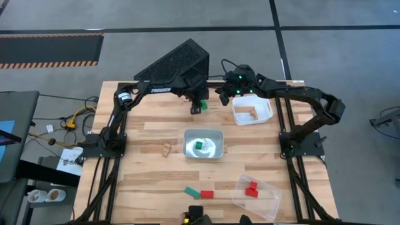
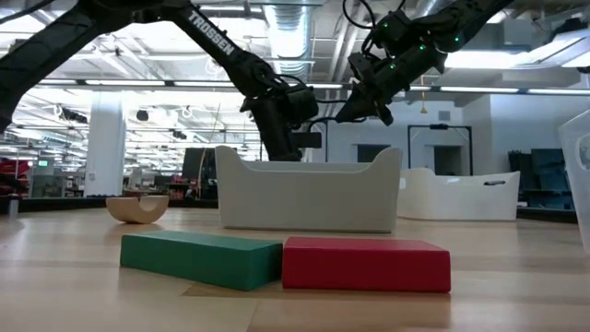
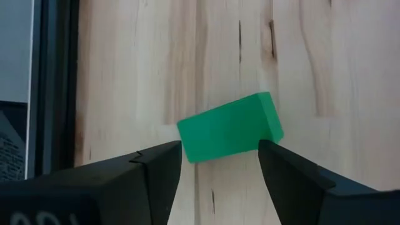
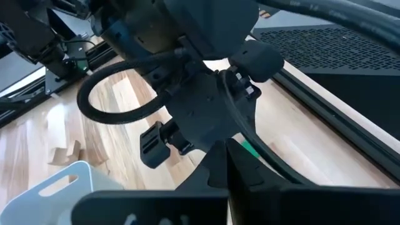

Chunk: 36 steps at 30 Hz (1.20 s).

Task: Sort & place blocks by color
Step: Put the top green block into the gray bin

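A green block (image 3: 230, 127) lies flat on the wooden table near its far edge, also in the high view (image 1: 204, 106). My left gripper (image 3: 220, 162) hangs over it, pointing steeply down, open, both fingertips at the block's near long side. My right gripper (image 4: 226, 164) (image 1: 223, 95) is shut with nothing in it, raised just to the right of the left hand. Another green block (image 1: 199, 145) rests in the silvery tray (image 1: 215, 134). Red blocks (image 1: 251, 189) lie in the clear tray (image 1: 265, 203), and wood blocks (image 1: 250, 113) in the white tray (image 1: 265, 112).
A green block (image 2: 201, 258) and a red block (image 2: 366, 265) lie side by side near the table's front edge. A wood arch block (image 1: 166, 149) sits left of the silvery tray. A black perforated wedge (image 1: 178, 62) stands at the far edge behind the left arm.
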Each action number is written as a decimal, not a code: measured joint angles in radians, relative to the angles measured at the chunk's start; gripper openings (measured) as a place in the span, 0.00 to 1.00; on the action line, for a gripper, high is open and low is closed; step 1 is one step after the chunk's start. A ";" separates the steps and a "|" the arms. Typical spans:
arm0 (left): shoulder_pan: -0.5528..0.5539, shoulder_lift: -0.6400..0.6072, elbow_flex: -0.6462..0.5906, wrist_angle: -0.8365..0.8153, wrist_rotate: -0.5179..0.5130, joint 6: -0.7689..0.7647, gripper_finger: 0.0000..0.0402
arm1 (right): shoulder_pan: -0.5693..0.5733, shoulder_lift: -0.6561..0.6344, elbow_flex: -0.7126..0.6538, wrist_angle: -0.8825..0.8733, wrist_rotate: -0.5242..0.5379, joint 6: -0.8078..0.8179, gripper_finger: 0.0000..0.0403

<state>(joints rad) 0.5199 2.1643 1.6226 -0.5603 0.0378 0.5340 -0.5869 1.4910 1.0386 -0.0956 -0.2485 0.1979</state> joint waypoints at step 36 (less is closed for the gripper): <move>0.059 0.095 0.122 -0.092 0.051 -0.026 0.54 | 0.012 0.000 0.001 -0.039 -0.004 -0.015 0.02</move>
<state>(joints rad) 0.5791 2.2590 1.7447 -0.6528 0.0889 0.5077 -0.5753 1.4914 1.0397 -0.1345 -0.2527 0.1825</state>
